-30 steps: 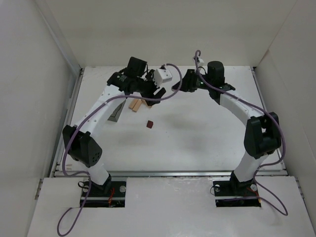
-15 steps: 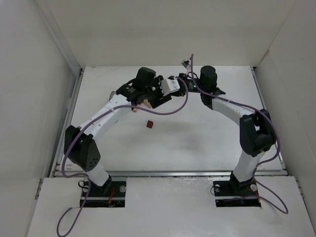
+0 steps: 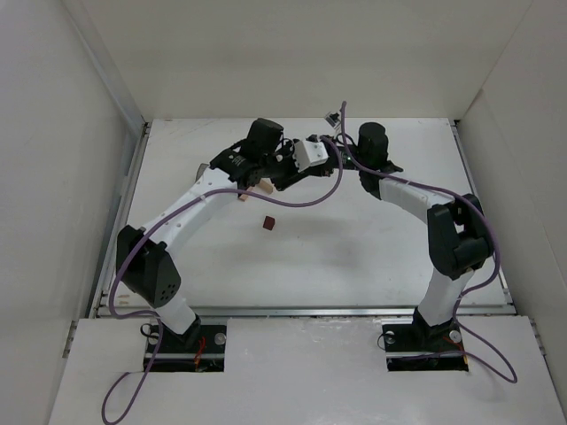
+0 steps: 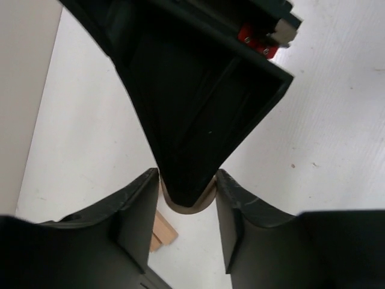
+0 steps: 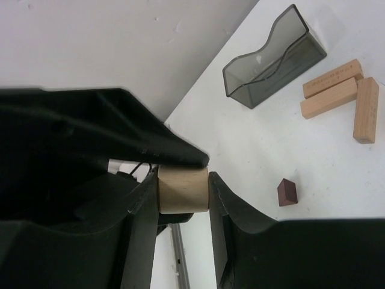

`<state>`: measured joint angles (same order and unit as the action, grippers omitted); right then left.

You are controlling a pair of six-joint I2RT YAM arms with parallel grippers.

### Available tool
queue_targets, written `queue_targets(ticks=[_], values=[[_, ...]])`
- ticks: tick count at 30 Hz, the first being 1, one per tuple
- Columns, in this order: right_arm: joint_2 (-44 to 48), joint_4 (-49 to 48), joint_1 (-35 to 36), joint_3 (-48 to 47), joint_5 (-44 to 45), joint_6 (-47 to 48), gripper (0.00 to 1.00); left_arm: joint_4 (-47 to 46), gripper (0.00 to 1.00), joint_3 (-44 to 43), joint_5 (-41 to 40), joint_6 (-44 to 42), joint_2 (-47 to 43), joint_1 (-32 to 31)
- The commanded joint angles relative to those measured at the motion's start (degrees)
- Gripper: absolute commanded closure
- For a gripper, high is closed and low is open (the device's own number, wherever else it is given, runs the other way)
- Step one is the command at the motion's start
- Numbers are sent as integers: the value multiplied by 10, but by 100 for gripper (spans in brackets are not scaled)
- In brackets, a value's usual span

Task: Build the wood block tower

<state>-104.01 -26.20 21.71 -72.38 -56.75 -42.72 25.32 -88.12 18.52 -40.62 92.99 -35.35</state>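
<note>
My two grippers meet above the far middle of the table. My right gripper [image 5: 183, 180] is shut on the flat ends of a pale wood cylinder [image 5: 183, 190]. My left gripper [image 4: 187, 180] closes on its round sides; only the cylinder's rim [image 4: 186, 206] shows there, behind the right gripper's finger [image 4: 198, 90]. In the top view the left gripper [image 3: 324, 158] and right gripper [image 3: 335, 146] overlap and hide the cylinder. Three pale wood blocks [image 5: 332, 77] [image 5: 329, 98] [image 5: 366, 110] lie flat and loose on the table. The dark red-brown cube [image 3: 268, 222] [image 5: 287, 192] sits alone.
A grey see-through tray [image 5: 274, 57] stands beside the pale blocks at the back left. In the top view the left arm covers most of it and the blocks [image 3: 252, 188]. White walls close the table on three sides.
My left gripper swung right, away from the pale blocks, and met the right gripper. My right gripper moved left to it. The blocks and the cube have not moved.
</note>
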Motion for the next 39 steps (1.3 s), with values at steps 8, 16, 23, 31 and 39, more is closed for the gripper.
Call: queue_targets(ticks=[8, 16, 23, 31, 39], values=[[-1, -20, 2, 11, -20, 5, 100, 8, 98, -48, 15, 27, 21, -5], [-7, 32, -10, 6, -19, 12, 39, 44, 100, -68, 10, 40, 39, -5], [5, 107, -72, 33, 46, 26, 17, 56, 100, -51, 36, 63, 44, 33], [71, 341, -152, 46, 292, 110, 17, 90, 100, -52, 16, 91, 119, 39], [176, 433, -214, 69, 478, 110, 17, 17, 100, -58, 16, 150, 205, 28]])
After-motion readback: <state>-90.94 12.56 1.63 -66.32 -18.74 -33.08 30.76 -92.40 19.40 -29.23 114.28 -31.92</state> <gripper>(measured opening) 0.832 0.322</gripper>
